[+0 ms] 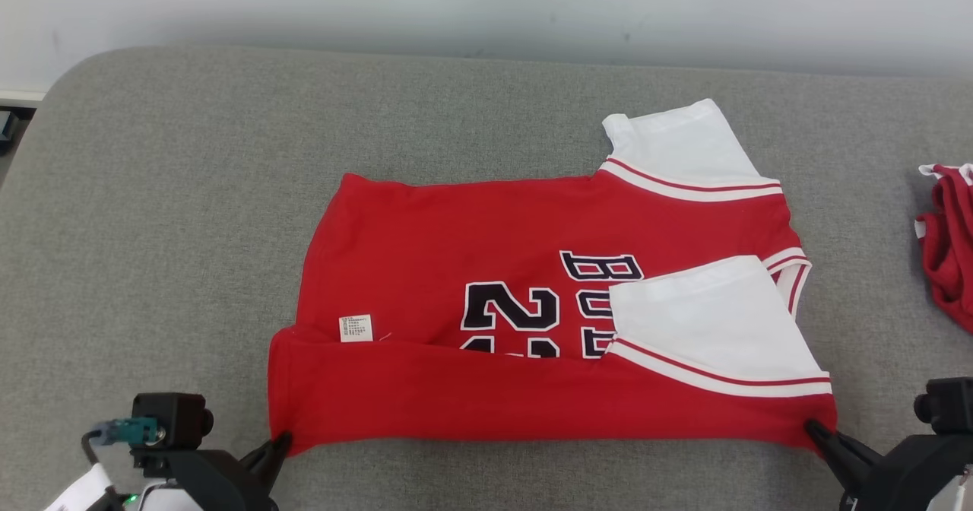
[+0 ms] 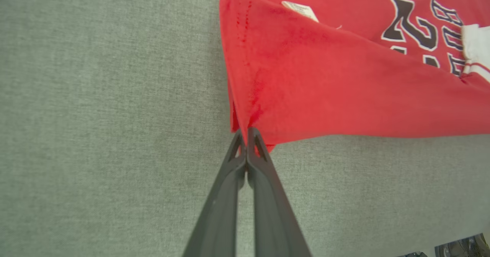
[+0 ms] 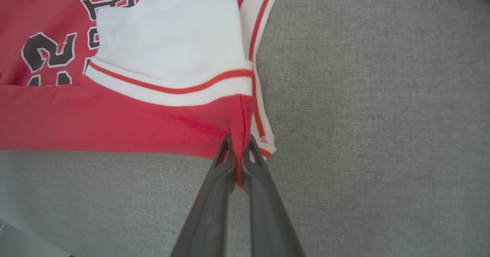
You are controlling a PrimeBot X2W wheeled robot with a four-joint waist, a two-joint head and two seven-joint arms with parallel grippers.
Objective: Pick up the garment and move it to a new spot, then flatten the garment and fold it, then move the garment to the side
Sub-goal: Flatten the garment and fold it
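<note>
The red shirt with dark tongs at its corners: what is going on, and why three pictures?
This is a two-armed robot folding clothes. The wide picture comes from a camera on its head, looking down at a grey padded table. The other two come from cameras on its wrists, each looking along that arm's own pincer, its tool. A red jersey with white sleeves lies on the table, its near edge folded over. The left tool is shut on the jersey's near left corner, the right tool on its near right corner. Another red garment lies farther right on the table.
</note>
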